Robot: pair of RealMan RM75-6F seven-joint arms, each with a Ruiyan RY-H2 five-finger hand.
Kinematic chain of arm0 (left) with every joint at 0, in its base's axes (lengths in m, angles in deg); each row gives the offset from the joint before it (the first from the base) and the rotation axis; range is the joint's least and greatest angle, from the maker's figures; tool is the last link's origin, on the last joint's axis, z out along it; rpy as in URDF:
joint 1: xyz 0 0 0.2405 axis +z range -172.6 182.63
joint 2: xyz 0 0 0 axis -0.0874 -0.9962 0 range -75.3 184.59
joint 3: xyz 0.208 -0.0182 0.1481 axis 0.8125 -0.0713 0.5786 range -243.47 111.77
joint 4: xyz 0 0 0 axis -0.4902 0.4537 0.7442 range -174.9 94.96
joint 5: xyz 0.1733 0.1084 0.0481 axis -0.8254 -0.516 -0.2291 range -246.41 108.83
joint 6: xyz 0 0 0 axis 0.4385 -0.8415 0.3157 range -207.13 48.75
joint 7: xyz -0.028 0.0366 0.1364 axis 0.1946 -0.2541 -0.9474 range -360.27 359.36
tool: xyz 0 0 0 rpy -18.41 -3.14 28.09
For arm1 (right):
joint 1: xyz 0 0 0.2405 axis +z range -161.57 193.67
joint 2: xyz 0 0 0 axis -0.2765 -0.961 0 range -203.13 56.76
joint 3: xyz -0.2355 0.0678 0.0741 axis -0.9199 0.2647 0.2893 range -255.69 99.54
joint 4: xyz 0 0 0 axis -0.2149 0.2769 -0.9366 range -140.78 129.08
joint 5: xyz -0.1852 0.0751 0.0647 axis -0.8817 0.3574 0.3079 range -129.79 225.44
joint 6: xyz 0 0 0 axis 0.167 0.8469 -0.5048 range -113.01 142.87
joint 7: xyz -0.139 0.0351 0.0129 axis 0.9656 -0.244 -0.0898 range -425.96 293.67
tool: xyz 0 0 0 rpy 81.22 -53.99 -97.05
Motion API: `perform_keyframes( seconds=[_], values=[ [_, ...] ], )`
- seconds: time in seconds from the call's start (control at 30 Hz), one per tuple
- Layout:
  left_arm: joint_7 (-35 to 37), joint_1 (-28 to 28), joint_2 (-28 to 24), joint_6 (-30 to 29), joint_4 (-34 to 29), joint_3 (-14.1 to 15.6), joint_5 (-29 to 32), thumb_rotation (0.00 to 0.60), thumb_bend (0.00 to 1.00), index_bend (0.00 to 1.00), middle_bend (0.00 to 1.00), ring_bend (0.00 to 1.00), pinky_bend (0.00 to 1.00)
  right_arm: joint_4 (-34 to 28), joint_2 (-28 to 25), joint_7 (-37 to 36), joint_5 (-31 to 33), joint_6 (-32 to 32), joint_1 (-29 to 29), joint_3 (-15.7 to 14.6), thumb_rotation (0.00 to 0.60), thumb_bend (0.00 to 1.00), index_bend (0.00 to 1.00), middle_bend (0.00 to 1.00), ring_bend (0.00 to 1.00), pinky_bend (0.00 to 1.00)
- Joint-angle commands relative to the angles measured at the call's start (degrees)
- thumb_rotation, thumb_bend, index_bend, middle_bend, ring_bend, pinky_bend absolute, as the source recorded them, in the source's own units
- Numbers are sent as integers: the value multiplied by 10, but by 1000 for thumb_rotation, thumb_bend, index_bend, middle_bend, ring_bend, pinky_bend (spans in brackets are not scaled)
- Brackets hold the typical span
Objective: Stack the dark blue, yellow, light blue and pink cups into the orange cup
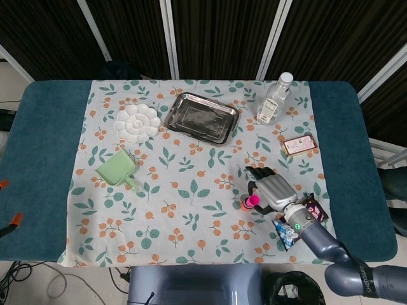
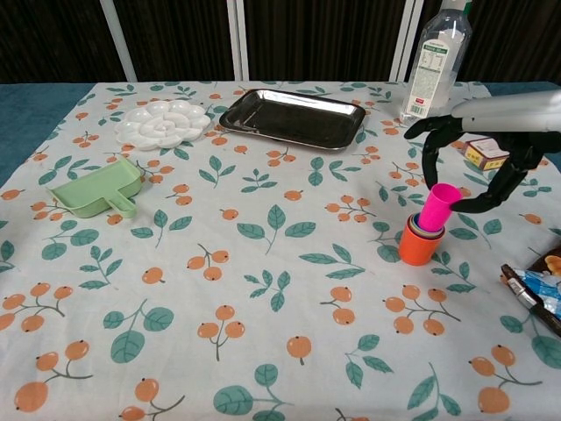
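The right hand (image 1: 275,190) has a smooth silver-grey shell on its back and black, jointed fingers (image 2: 431,140). At the wrist there is a dark ring with a small green light, and behind it the arm (image 1: 337,251) is glossy blue-grey with small white lettering, too small to read.
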Motion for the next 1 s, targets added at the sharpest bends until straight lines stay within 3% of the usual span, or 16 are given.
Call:
perform_keyframes(
  seconds=[0.03, 0.1, 0.17, 0.23, 0.33, 0.53, 0.63, 0.73, 0.87, 1.0],
  values=[
    [0, 0, 0, 0, 0, 0, 0, 600, 216, 215, 112, 0, 0, 5, 4, 0, 2, -1, 1, 0, 600, 407, 521, 0, 94, 112],
    [1, 0, 0, -1, 0, -1, 1, 600, 216, 215, 112, 0, 0, 8, 7, 2, 3, -3, 1, -1, 600, 407, 505, 0, 94, 112],
    [1, 0, 0, -1, 0, -1, 1, 600, 216, 215, 112, 0, 0, 10, 8, 6, 6, -8, 3, -5, 600, 407, 404, 0, 94, 112],
    [0, 0, 0, 0, 0, -1, 1, 600, 216, 215, 112, 0, 0, 11, 8, 10, 8, -11, 4, -7, 600, 407, 231, 0, 88, 112],
    [0, 0, 0, 0, 0, 0, 0, 600, 216, 216, 112, 0, 0, 9, 4, 17, 15, -21, 10, -11, 600, 407, 101, 0, 76, 112],
    [0, 0, 0, -1, 0, -1, 1, 600, 216, 215, 112, 0, 0, -2, -6, 20, 22, 1, 6, -5, 600, 407, 71, 0, 66, 98],
    [0, 0, 0, 0, 1, -1, 0, 600, 216, 216, 112, 0, 0, -17, -17, 5, 8, 49, -16, 5, 600, 407, 70, 0, 65, 95],
    [-1, 0, 0, -1, 0, 0, -2, 600, 216, 215, 112, 0, 0, -35, -27, -10, -41, 136, -61, 5, 600, 407, 68, 0, 51, 87],
    [-1, 0, 0, -2, -1, 0, -3, 600, 216, 215, 112, 0, 0, -41, -30, -11, -142, 288, -147, -25, 600, 406, 68, 0, 43, 57],
    [-2, 1, 0, -3, -3, 1, -5, 600, 215, 215, 112, 0, 0, -20, -13, -12, -221, 395, -224, -69, 600, 406, 68, 0, 39, 24]
  ],
)
